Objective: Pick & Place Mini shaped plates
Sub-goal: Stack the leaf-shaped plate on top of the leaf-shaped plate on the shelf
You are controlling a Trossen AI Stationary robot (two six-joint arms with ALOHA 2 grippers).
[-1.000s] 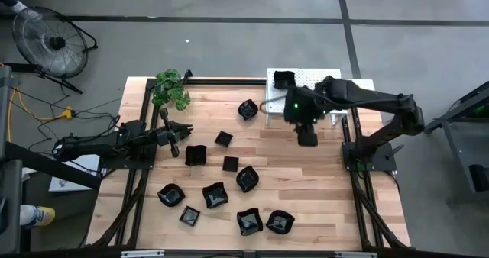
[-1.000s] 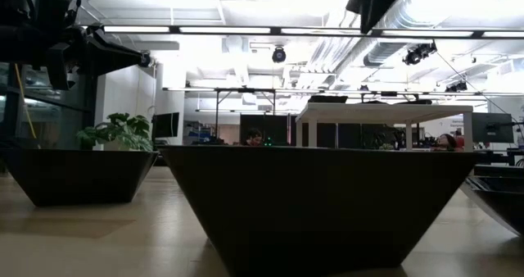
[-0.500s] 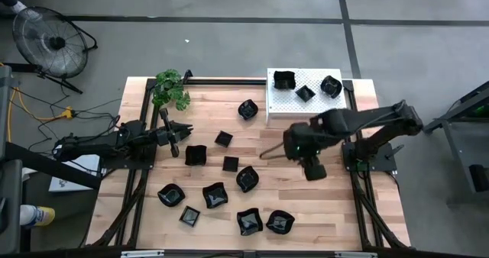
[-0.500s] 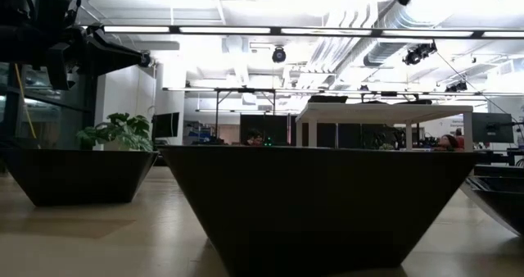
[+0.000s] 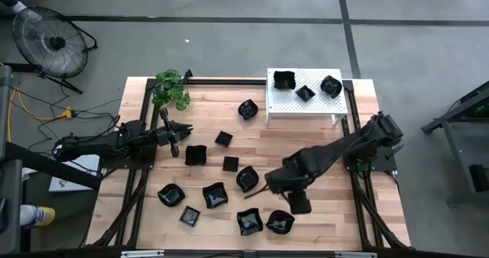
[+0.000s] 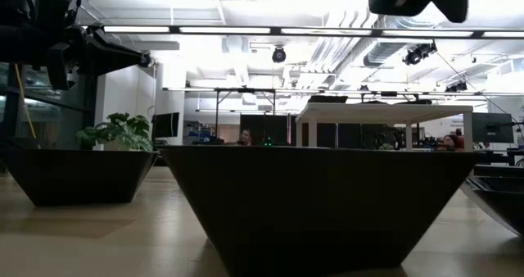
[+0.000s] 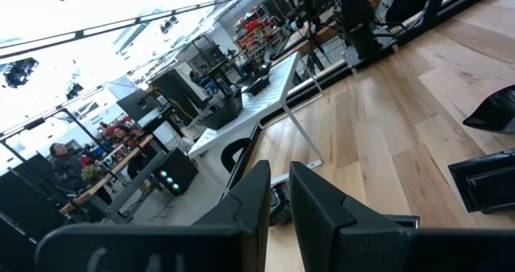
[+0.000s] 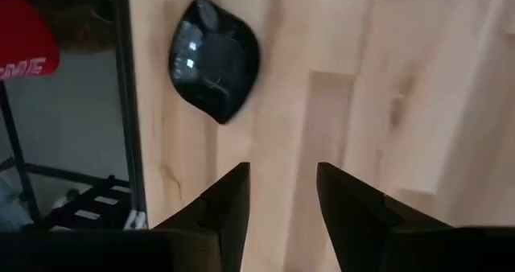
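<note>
— Near the table's front edge, where's the right gripper (image 5: 296,203)?
— Fingers apart, empty; the glossy black rounded mini plate (image 8: 213,57) lies just ahead, off-centre. Left gripper (image 5: 174,141) is much farther.

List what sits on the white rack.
Three black plates sit on the rack, toward its far edge; nothing covers them. Whatever lies under the rack is hidden.

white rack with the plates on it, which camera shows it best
The high view: the white rack shows whole from above, with three black plates on it at the table's far right corner. The low view gives only its edge and legs behind a big plate. The left wrist view shows it far off at a slant. The right wrist view misses it.
</note>
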